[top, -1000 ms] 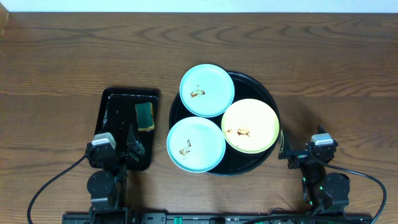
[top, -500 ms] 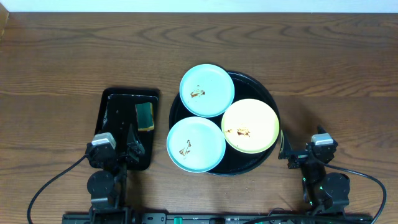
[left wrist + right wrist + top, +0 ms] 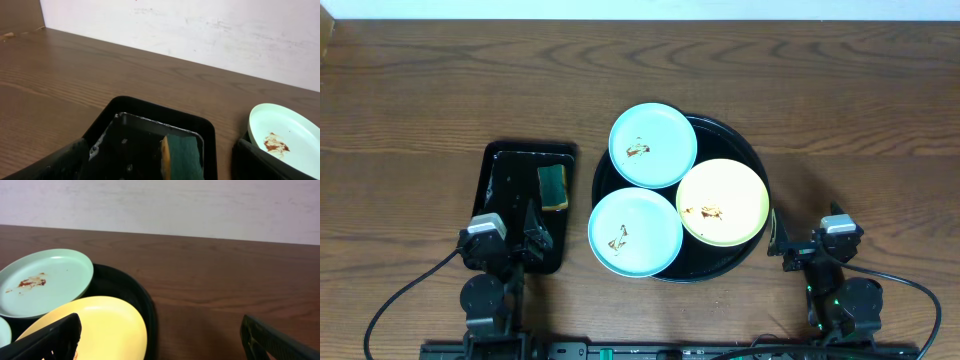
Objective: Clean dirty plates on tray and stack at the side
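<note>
The round black tray [image 3: 752,160] holds three smeared plates: a light blue plate [image 3: 653,145] at the back, a second light blue plate [image 3: 635,232] at the front left, and a pale yellow plate [image 3: 722,202] at the right. My left gripper [image 3: 525,238] is open and empty over the near end of the small rectangular tray [image 3: 500,170]. My right gripper [image 3: 790,245] is open and empty just right of the round tray's rim [image 3: 145,305]. The yellow plate [image 3: 105,325] and the back blue plate [image 3: 45,280] show in the right wrist view.
A green and yellow sponge [image 3: 554,186] lies in the rectangular tray and also shows in the left wrist view [image 3: 182,157]. The back blue plate [image 3: 285,140] overhangs the round tray's rim. Bare wooden table surrounds both trays.
</note>
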Controlling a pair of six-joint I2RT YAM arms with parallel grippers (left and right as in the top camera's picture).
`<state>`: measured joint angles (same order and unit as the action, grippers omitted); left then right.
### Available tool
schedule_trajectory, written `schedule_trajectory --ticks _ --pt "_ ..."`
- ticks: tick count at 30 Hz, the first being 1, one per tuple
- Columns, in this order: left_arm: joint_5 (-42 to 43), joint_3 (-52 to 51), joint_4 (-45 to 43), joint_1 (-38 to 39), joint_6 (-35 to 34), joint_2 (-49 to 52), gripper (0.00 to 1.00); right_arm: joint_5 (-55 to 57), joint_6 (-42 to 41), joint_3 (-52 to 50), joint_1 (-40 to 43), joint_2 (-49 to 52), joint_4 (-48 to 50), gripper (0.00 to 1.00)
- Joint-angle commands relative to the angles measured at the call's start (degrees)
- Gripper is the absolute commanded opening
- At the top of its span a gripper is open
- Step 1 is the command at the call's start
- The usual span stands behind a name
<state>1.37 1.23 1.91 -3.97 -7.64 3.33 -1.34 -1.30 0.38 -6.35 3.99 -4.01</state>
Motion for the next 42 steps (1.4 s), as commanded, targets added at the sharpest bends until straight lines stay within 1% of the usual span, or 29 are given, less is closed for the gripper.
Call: schedule_trajectory --ticks 1,39,42 --pt "-0.9 -1.0 2.3 0.2 0.5 0.0 0.91 -0.2 0.1 -0.1 -0.6 -0.3 -0.2 0.99" --pt "-0.9 -1.0 2.2 0.2 0.5 0.0 0.91 -0.2 0.1 -0.1 -0.6 -0.3 -0.2 0.99" --pt "-0.4 -1.0 2.2 0.2 -0.4 0.0 0.91 -0.2 0.1 -0.1 -0.6 -0.3 -0.2 0.99"
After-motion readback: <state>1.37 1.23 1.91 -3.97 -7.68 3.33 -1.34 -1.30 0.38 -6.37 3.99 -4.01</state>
